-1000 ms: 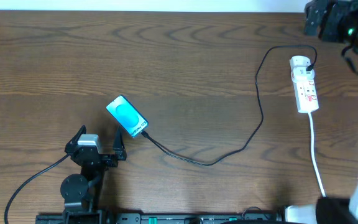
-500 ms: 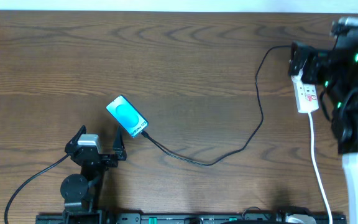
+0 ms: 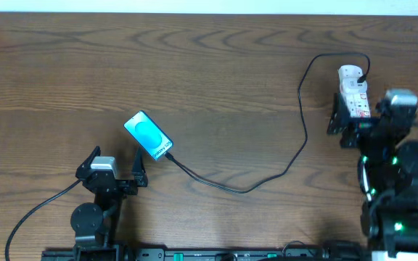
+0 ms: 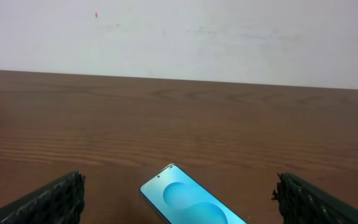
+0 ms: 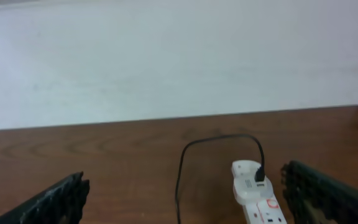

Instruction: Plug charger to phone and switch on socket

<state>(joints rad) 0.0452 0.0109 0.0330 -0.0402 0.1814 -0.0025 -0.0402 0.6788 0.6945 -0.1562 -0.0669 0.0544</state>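
Observation:
The phone [image 3: 148,135] lies flat at centre-left with its cyan screen lit, and shows again in the left wrist view as the phone [image 4: 191,202]. The black charger cable [image 3: 247,190] runs from the phone's near-right end in a loop up to the socket [image 3: 353,88]. Its black plug [image 5: 261,175] sits in a white adapter on the socket's far end. My left gripper [image 3: 115,162] stands open just in front of the phone, touching nothing. My right gripper [image 3: 359,112] hangs open over the socket's near end, with the socket [image 5: 258,198] close to its right finger [image 5: 328,196].
Bare dark wood spreads between the phone and the cable loop. A white wall [image 4: 179,37] rises behind the table's far edge. The right arm's body [image 3: 394,181] covers the table's near-right corner and the socket's white cord. The left arm's black cable [image 3: 27,214] trails to the front left.
The right arm has swung from the far right corner down to the socket, its open gripper now over the socket's near end. The left arm, phone and cable have not moved.

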